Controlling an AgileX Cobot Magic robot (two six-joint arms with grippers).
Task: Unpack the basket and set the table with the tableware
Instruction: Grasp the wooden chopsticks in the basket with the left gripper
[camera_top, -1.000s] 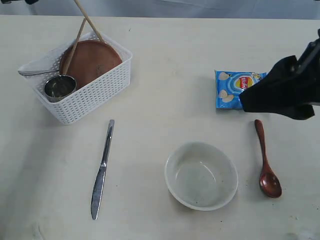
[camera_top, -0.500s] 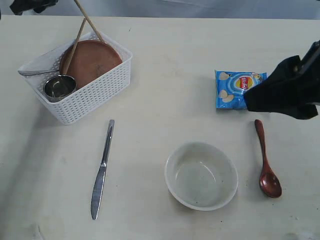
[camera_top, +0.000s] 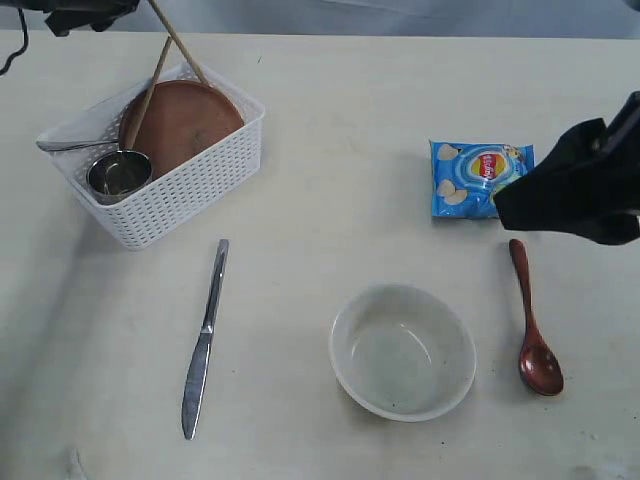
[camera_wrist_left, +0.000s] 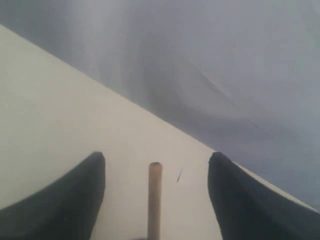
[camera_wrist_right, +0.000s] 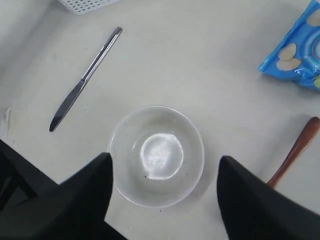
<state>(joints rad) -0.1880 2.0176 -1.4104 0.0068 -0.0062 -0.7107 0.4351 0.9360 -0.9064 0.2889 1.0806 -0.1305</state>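
pale table bears basket, knife, spoon, chips bag; bowl sits below the gap between the fingers of the right gripper.

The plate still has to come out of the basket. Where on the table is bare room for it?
Roomiest: the wide middle patch bordered by the basket, the chips bag and the bowl. Smaller: the strip between the knife and the bowl. Crowded: the right side, where the chips bag and the wooden spoon lie close together.
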